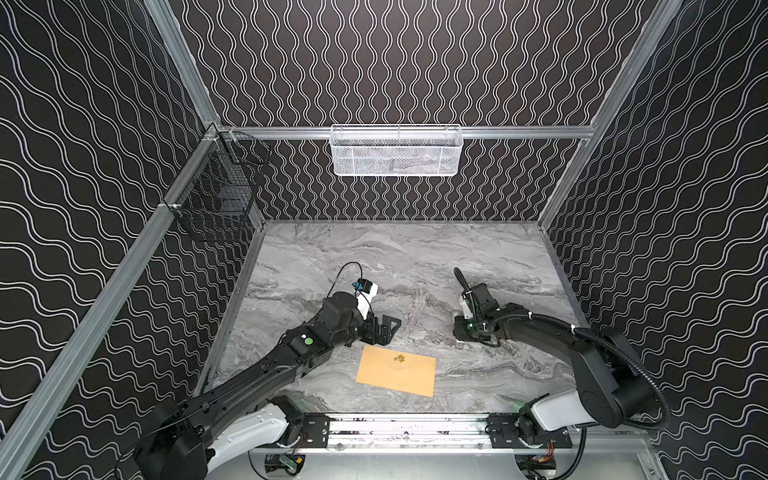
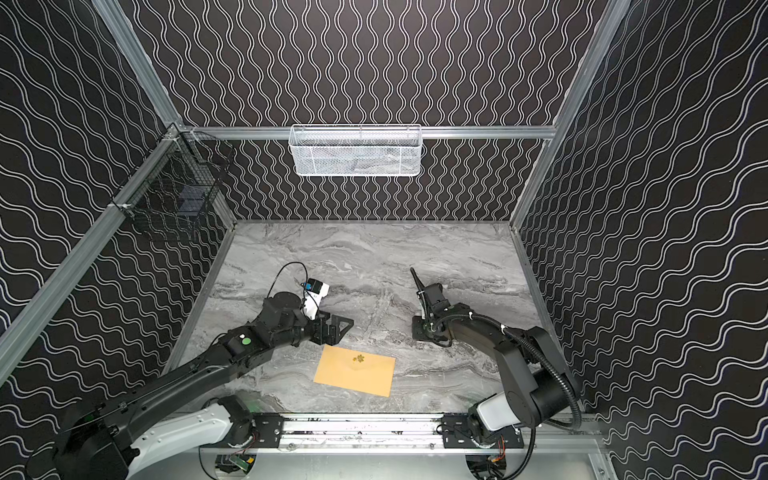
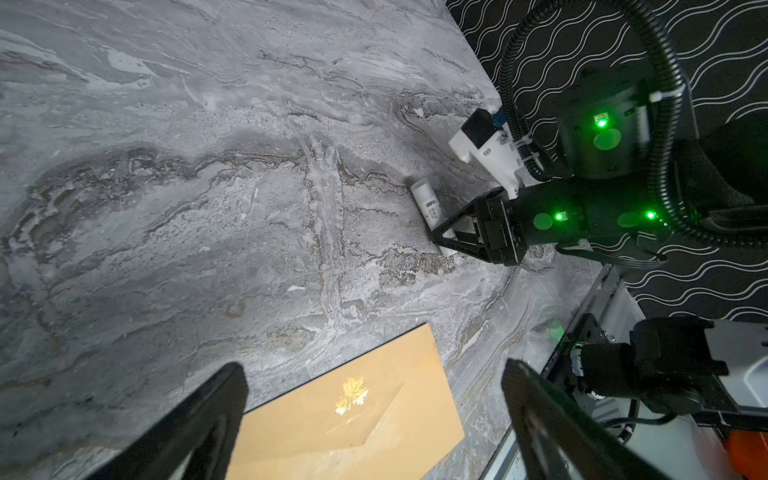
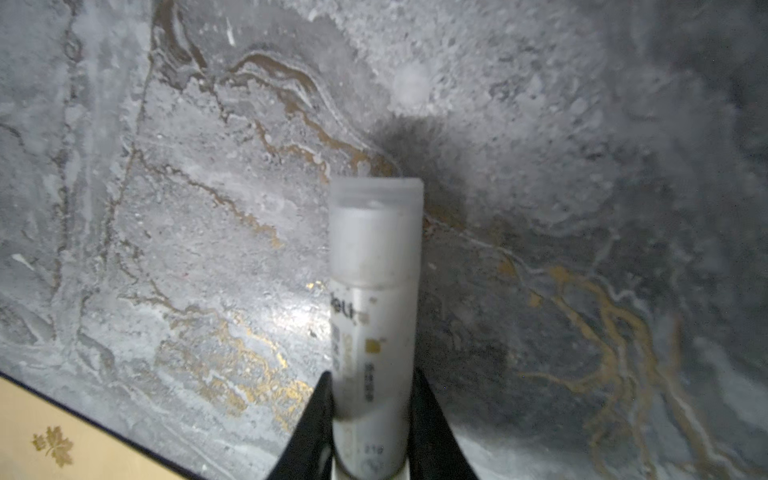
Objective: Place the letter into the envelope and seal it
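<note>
The tan envelope [image 1: 397, 370] [image 2: 355, 370] lies flat near the table's front edge. Its pointed flap is folded down and the gold leaf mark [image 3: 352, 395] faces up. The letter shows in no view. My left gripper [image 1: 394, 327] [image 3: 374, 370] hovers open just behind the envelope's far left corner, with nothing between its fingers. To the right, my right gripper [image 1: 461, 334] [image 4: 372, 374] points down at the table. It is shut on a small white cylinder [image 4: 376, 291] [image 3: 428, 203] with printed text, whose capped end sticks out past the fingertips onto the marble.
A white mesh basket [image 1: 397, 149] hangs on the back wall and a black wire basket [image 1: 216, 195] on the left wall. A metal rail [image 1: 407, 428] carrying both arm bases runs along the front edge. Patterned walls close in three sides.
</note>
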`<action>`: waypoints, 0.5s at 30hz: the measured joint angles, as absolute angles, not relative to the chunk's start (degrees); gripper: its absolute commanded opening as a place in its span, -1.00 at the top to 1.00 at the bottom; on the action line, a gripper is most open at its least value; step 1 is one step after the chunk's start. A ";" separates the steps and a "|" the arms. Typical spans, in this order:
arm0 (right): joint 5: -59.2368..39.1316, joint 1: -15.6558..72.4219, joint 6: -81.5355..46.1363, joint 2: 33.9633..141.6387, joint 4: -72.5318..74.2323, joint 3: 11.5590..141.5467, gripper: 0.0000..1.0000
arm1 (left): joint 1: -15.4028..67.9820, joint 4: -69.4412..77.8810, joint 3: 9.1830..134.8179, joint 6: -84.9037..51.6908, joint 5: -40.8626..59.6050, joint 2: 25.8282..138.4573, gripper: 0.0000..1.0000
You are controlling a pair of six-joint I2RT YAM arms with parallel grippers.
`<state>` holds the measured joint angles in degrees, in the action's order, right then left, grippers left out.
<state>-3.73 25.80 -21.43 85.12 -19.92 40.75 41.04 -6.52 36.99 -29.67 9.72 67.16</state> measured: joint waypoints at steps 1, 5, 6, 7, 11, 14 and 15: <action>-3.73 25.80 -21.41 85.21 -19.92 40.75 0.34 | 40.95 -6.50 36.97 -29.67 9.74 67.13 -0.97; -3.77 25.80 -21.41 85.30 -19.84 40.75 0.26 | 40.80 -6.09 35.86 -29.71 9.74 66.65 -0.97; -3.79 25.80 -21.41 85.27 -19.81 40.75 0.24 | 40.69 -6.09 35.70 -29.76 9.76 66.67 -0.97; -3.84 25.80 -21.41 85.23 -19.81 40.75 0.23 | 40.58 -6.09 35.68 -29.82 9.82 66.67 -0.97; -3.73 25.80 -21.41 84.97 -19.84 40.73 0.17 | 40.47 -5.87 35.66 -29.85 9.96 66.74 -0.97; -3.77 25.80 -21.41 84.95 -19.84 40.75 0.13 | 40.42 -5.61 35.44 -29.87 9.98 66.74 -0.97; -3.75 25.80 -21.41 84.95 -19.88 40.82 0.12 | 40.40 -5.63 35.35 -29.89 10.09 66.74 -0.97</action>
